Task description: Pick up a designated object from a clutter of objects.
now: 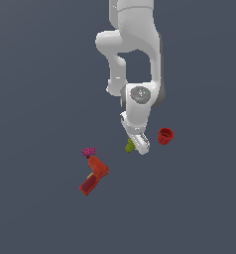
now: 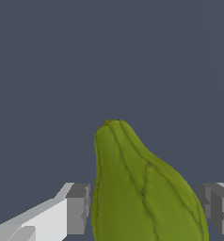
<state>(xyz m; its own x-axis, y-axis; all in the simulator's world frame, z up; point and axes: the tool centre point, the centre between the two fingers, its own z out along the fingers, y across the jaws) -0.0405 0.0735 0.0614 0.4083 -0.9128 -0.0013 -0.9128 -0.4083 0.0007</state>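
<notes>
On the grey floor [image 1: 40, 99], the end effector [image 2: 144, 207] straddles the yellow-green lump [image 2: 142, 188], fingers [image 2: 78, 207] apart.

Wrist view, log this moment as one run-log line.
target: yellow-green pear-shaped lumpy object | gripper: open, jaws on either side of it, gaps visible | lift: not yet | red cup: apart

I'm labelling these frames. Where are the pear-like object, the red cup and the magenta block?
pear-like object [image 2: 142, 188]: wrist view, its ribbed body.
red cup [image 1: 165, 136]: exterior view, its side wall.
magenta block [image 1: 88, 151]: exterior view, its studded top.
</notes>
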